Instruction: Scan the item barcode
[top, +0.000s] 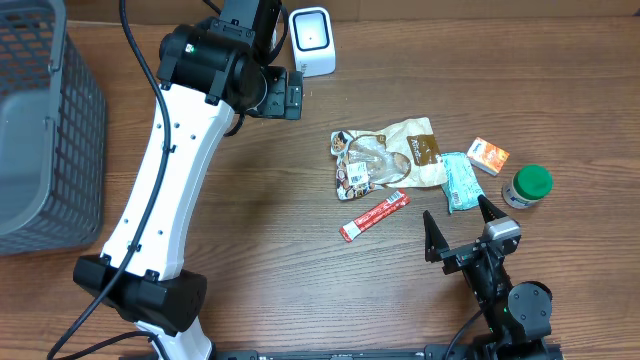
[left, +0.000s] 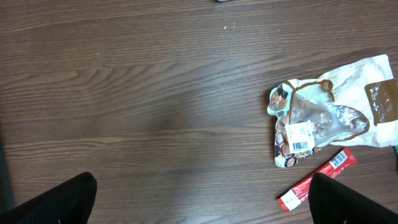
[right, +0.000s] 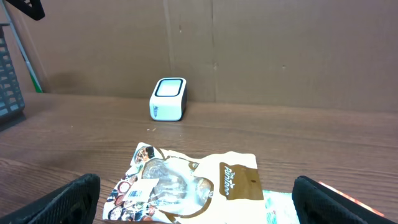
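scanner 1 | basket 1 | pouch 1 | red stick 1 | teal packet 1 | box 1 | jar 1

You've got a dark wood-grain table, plain brown board wall at 12 o'clock, even light.

Wood table: snack bag, red bar, scanner, basket.
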